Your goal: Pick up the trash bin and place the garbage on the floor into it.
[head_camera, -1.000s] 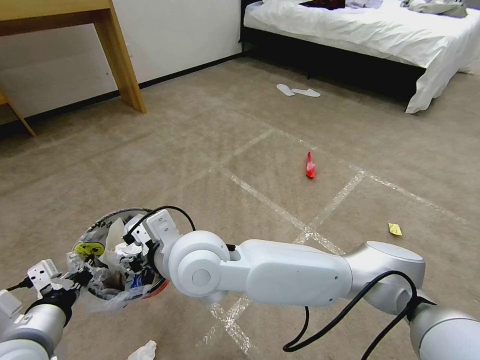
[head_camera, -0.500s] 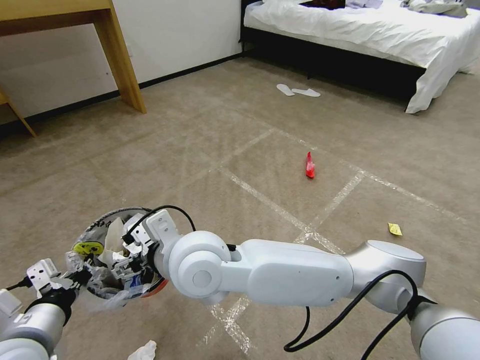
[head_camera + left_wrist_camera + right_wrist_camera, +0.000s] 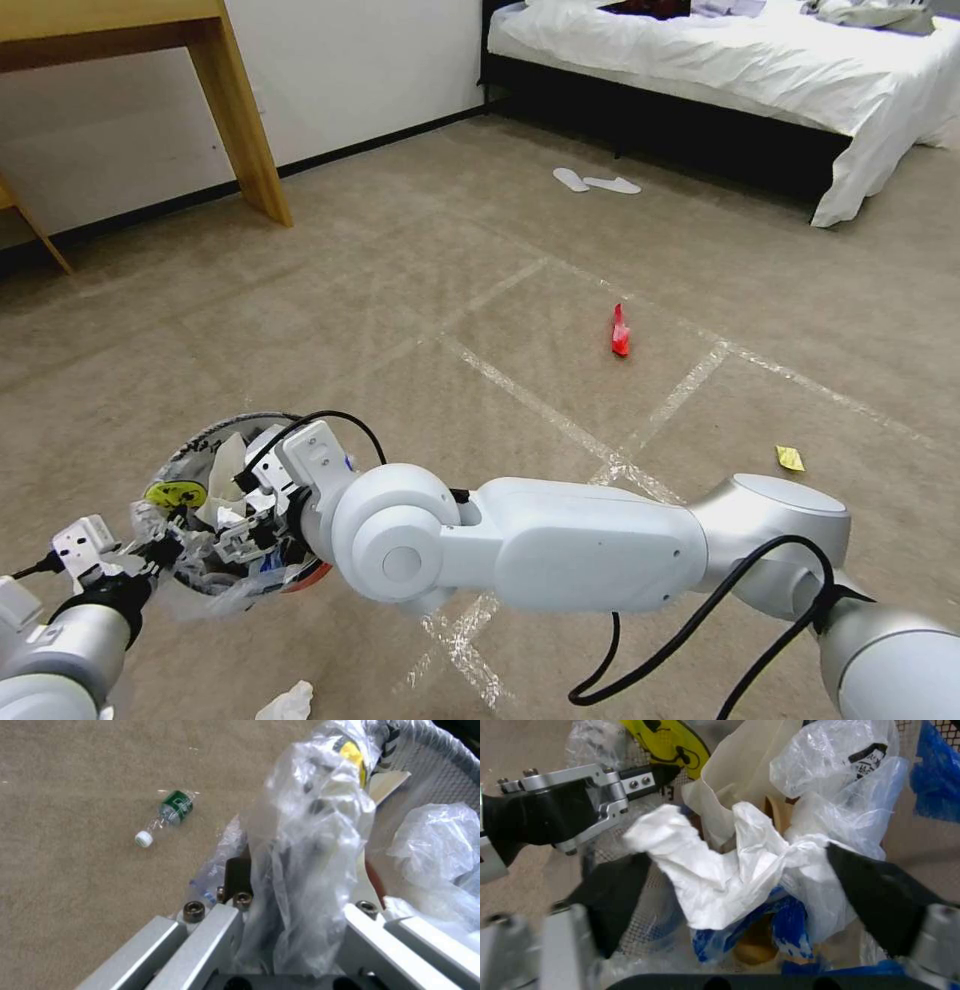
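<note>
— Since a second earlier the right gripper (image 3: 240, 520) had stayed at about the same height in the trash bin (image 3: 200, 460), jaws spread, a crumpled white tissue (image 3: 715, 881) loose between them.

— And the bin?

— Off the carpet, its rim and liner pinched shut in the left gripper (image 3: 150, 553). Light but flimsy, I'd judge; the rim gave the firmest hold. Farther out lay a red wrapper (image 3: 620, 333).

my right wrist blocks part of the trash bin (image 3: 190, 470); the tissue (image 3: 288, 703) by the bottom edge is cropped; can't read that tiny yellow wrapper (image 3: 790, 458)
</note>
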